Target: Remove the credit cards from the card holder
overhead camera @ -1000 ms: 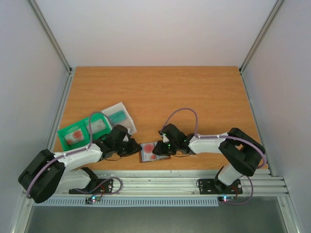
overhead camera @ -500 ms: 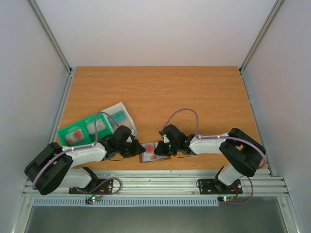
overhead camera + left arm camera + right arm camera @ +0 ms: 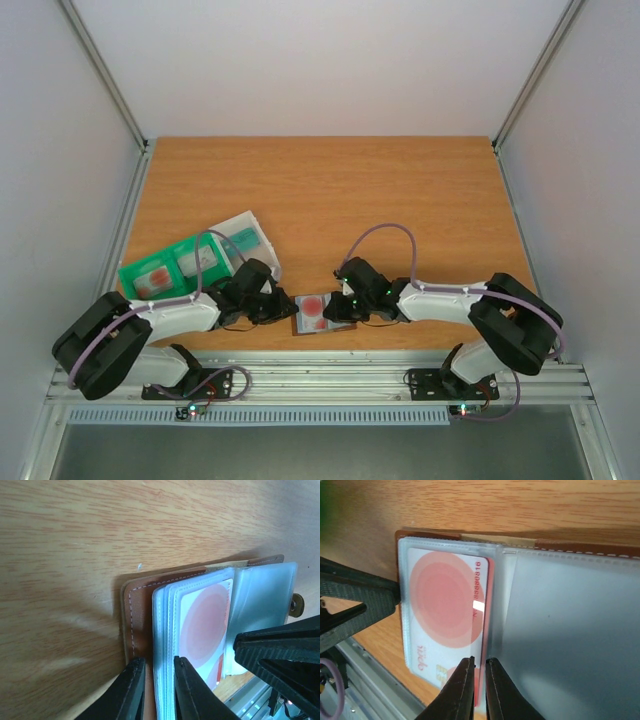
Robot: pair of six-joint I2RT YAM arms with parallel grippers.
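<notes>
The brown card holder [image 3: 318,327] lies open near the table's front edge, with my two grippers on either side of it. A credit card [image 3: 445,600] with red circles sits in the top clear sleeve of the left panel, and its right edge sticks out. My left gripper [image 3: 158,662] is slightly open at the outer edge of that sleeve stack, one finger on the brown leather [image 3: 142,600] and the other on the card face [image 3: 205,625]. My right gripper [image 3: 480,661] is shut on the card's protruding edge. The right-hand sleeve [image 3: 570,630] looks grey and empty.
A green tray [image 3: 165,270] holding cards stands at the left, with a translucent box [image 3: 245,238] behind it. The metal rail [image 3: 330,375] runs just in front of the holder. Bare wooden table [image 3: 330,190] stretches behind.
My right wrist has shifted slightly to the right and its jaws have narrowed on the card's edge. My left arm has shifted its pose while its gripper stays at the holder's left edge.
</notes>
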